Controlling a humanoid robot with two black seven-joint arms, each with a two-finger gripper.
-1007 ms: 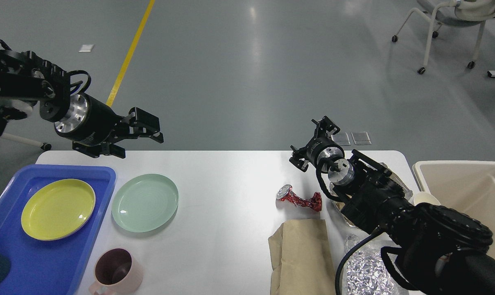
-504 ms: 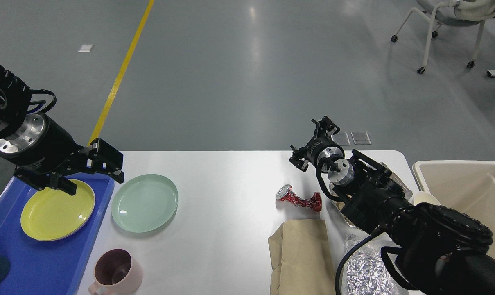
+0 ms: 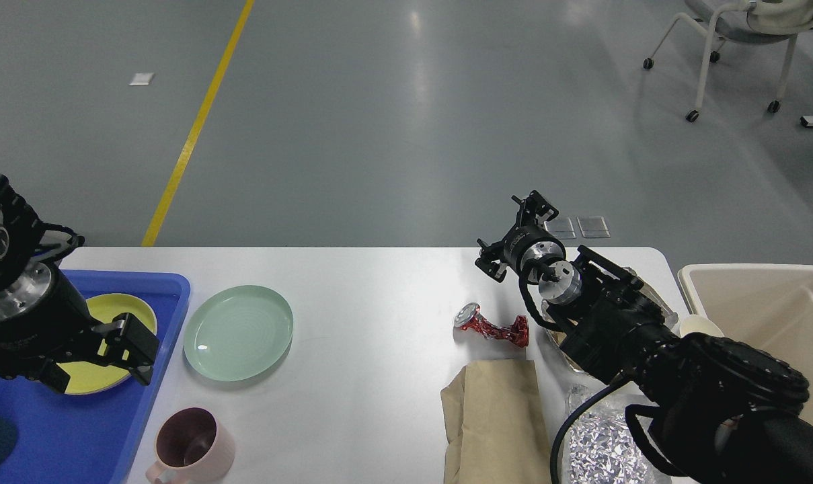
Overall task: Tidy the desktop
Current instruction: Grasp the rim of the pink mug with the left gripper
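- Blue plastic tray (image 3: 147, 286) sits at left edge of white rectangular desktop (image 3: 366, 289); yellow round plate (image 3: 120, 309) lies in it.
- Pale green round plate (image 3: 238, 333) just right of tray; pink ceramic mug (image 3: 194, 447) nearer, in front.
- Crushed red drink can (image 3: 493, 327) right of centre; brown paper bag (image 3: 497, 417) in front of it.
- Beige rectangular bin (image 3: 756, 272) at far right.

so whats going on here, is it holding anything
A two-armed robot is tidying a white desktop. Neither gripper holds anything. The left gripper is open over the yellow plate in the blue tray. The right gripper is raised over the far edge; it is open too. A green plate, a pink mug, a crushed red can and a paper bag lie loose.
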